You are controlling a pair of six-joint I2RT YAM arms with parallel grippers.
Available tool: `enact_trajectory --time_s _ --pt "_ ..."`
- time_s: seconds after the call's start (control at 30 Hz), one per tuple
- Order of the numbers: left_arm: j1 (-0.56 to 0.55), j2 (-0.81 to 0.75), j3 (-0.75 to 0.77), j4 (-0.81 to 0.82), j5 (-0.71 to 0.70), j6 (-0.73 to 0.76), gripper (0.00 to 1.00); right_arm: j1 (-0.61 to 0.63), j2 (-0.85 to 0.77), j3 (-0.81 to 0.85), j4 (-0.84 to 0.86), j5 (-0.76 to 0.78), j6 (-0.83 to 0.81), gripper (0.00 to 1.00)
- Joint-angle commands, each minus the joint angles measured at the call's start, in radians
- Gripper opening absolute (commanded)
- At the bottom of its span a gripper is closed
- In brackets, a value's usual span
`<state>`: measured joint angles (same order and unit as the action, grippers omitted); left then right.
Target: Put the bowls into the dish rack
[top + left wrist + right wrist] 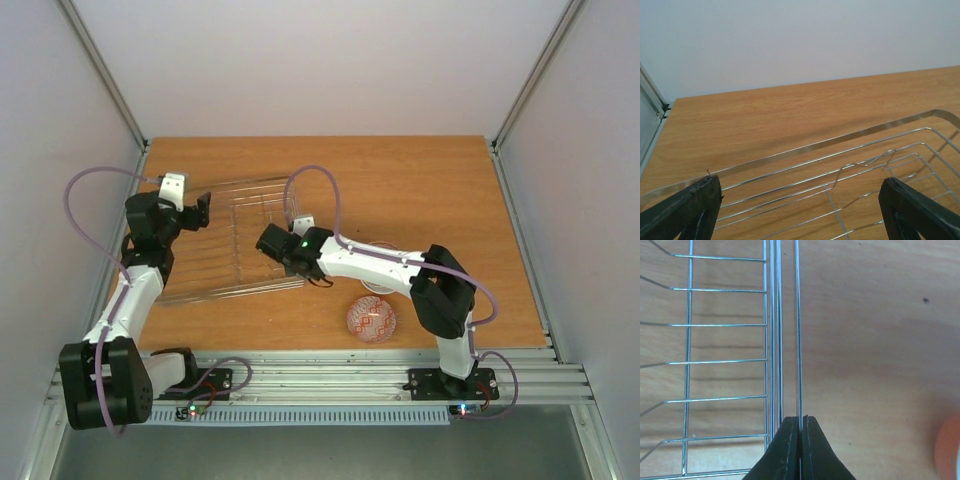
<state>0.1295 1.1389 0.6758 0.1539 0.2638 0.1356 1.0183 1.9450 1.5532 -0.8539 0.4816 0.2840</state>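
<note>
One bowl, white with a red pattern, is seen out in the open on the table, near the front edge and well apart from the rack. A second bowl is mostly hidden under the right arm, so both are outside the rack. The rack is set left of centre, with bare wood beyond its far rim and to its right.

The right gripper is clamped on the rack's right rim: in its wrist view a wire is seen running straight into the seam between the closed fingers. An orange shape, too blurred to name, is caught only at that view's corner.

The left gripper is spread wide at the rack's far-left corner, nothing held. The rim band is shown between its fingers, and contact cannot be told.
</note>
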Motion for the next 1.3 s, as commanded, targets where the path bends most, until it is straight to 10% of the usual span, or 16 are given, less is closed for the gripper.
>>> enact_trajectory --time_s 0.0,0.7,1.27 --pt "0.003 0.004 -0.017 0.016 0.040 -0.006 0.86 0.058 0.016 -0.064 -0.299 0.126 0.297 0.01" --pt "0.002 -0.014 -0.054 0.026 0.097 -0.018 0.86 0.277 -0.098 -0.239 -0.441 0.126 0.543 0.02" --pt "0.000 0.015 -0.070 0.034 0.101 -0.006 0.86 0.280 -0.300 -0.322 -0.295 0.260 0.347 0.53"
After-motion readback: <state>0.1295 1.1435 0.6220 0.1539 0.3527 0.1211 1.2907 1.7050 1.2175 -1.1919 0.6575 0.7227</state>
